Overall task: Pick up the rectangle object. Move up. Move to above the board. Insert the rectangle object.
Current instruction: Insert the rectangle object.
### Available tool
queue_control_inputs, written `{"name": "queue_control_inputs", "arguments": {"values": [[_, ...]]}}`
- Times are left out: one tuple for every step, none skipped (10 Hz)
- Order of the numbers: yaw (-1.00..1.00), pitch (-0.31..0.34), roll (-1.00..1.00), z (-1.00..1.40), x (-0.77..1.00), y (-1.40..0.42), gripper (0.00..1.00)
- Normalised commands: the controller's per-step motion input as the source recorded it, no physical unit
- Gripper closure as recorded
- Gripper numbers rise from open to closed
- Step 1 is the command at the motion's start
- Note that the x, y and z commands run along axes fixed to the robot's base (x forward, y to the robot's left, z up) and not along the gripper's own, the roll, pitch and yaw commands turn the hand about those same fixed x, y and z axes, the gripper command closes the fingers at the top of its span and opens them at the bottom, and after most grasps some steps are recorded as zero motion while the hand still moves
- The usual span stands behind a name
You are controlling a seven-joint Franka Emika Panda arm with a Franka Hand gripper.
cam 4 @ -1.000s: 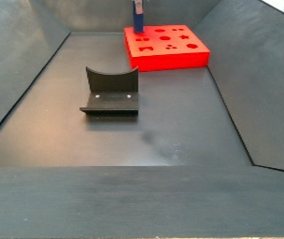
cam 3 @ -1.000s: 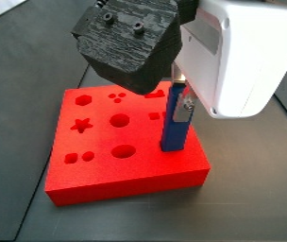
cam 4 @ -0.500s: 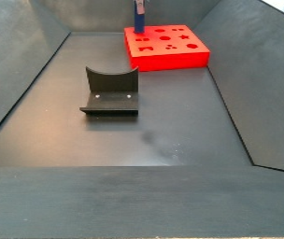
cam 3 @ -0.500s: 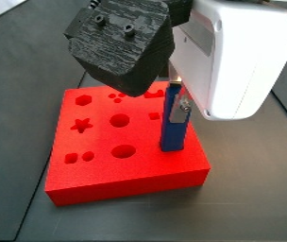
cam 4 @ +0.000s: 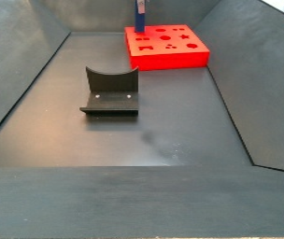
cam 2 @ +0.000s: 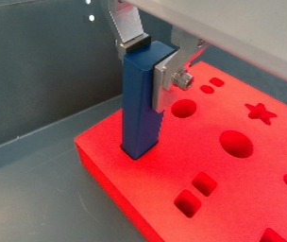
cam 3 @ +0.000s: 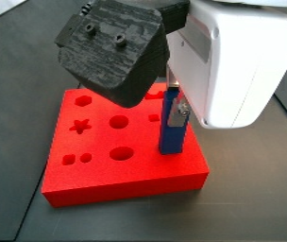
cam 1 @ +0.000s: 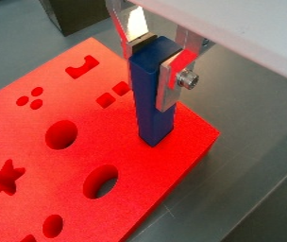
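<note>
The rectangle object (cam 1: 153, 104) is a slim blue bar standing upright, its lower end set into the board (cam 1: 172, 163) near one edge. The board is a thick red slab with star, round and square holes. My gripper (cam 1: 157, 61) is over the bar's top, shut on it, a silver finger against each side. Both wrist views show this; the bar (cam 2: 140, 113), gripper (cam 2: 153, 62) and board (cam 2: 253, 180) appear from the opposite side. In a side view the bar (cam 3: 169, 132) rises from the board (cam 3: 159, 165) under the wrist, and one finger (cam 3: 177, 115) shows against it. The far side view shows bar (cam 4: 139, 19) and board (cam 4: 170, 58) small.
The fixture (cam 4: 109, 91) stands on the dark floor, nearer the camera than the board. Sloped grey walls (cam 4: 26, 84) enclose the floor on both sides. A black camera mount (cam 3: 109, 52) and the white wrist housing (cam 3: 241, 61) hang over the board.
The blue bar and the board have moved slightly. The black mount on the wrist has shifted a little to the left in the side view.
</note>
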Motion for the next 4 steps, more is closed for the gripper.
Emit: {"name": "queue_control_inputs", "arguments": {"values": [[0.0,0.0,0.03,0.0,0.0,-0.03,1.0],[0.0,0.0,0.01,0.0,0.0,0.0,1.0],[0.0,0.0,0.02,0.0,0.0,0.0,1.0],[0.0,-0.051,0.0,-0.02,0.0,0.0,1.0]]}}
